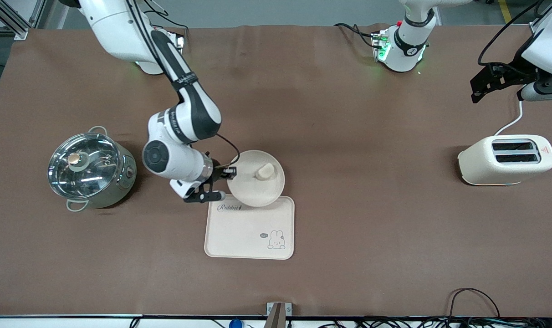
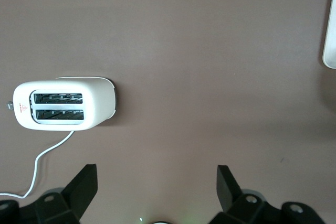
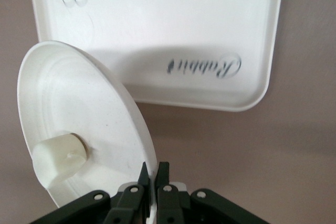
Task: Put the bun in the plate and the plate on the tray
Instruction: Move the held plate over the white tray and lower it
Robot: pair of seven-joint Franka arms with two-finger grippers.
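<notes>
Pinching the rim of the round cream-white plate (image 1: 253,182), the right gripper (image 1: 230,172) holds it, small cream bun (image 1: 265,171) inside, over the cream rectangular "Rabbit" tray's (image 1: 239,232) far edge; the waiting left gripper (image 2: 156,182), fingers apart, hangs near the cream toaster (image 1: 506,159).

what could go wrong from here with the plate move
The right claw pinches only the plate's rim, so the plate could slip or tip. The bun sits loose in it and might roll out. The plate overlaps only the tray's edge, so releasing now could leave it half off.
</notes>
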